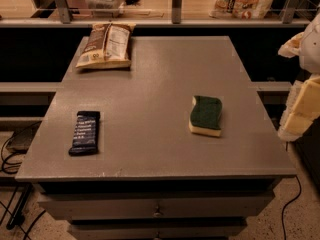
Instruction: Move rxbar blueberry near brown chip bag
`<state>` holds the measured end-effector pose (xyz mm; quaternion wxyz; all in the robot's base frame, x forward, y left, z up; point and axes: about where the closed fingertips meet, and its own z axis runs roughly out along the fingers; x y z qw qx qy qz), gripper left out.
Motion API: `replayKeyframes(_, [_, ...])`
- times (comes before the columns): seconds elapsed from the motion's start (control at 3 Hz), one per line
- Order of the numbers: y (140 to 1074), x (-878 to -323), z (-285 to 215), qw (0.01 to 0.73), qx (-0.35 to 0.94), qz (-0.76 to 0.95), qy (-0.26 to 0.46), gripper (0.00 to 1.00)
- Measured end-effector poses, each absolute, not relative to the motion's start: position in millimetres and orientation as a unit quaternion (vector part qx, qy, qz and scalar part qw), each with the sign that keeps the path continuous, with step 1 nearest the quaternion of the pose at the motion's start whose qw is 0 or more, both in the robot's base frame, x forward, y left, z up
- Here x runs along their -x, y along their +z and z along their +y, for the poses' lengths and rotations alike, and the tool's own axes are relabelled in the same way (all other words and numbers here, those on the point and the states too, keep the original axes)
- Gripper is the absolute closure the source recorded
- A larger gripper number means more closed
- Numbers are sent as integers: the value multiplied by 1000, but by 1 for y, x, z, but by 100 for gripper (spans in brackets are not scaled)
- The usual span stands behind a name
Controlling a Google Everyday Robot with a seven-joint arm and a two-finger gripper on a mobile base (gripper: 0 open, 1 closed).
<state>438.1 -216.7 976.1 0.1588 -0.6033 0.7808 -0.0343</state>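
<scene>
Navy-blue rxbar blueberry [84,132] lies at 8 o'clock on grey table [150,79], well apart from crinkled brown chip bag [106,45] at 11; green-yellow sponge [205,115] at 4. Pale gripper [301,109] at 3, off-table; cannot tell its state.

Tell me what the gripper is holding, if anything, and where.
Nothing: the gripper is at the right edge, off the table; rxbar blueberry, brown chip bag and sponge lie free.

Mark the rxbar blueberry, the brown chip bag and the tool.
rxbar blueberry [84,132]: camera view, middle of the wrapper.
brown chip bag [106,46]: camera view, middle of the bag.
tool [301,110]: camera view, far right edge, pale body.
</scene>
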Motion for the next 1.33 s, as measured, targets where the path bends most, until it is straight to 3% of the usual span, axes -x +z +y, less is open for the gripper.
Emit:
replayKeyframes(0.67, [974, -439, -213, 178, 614, 769, -11, 0])
replayKeyframes(1.33, [944, -446, -164, 268, 638, 714, 110, 0])
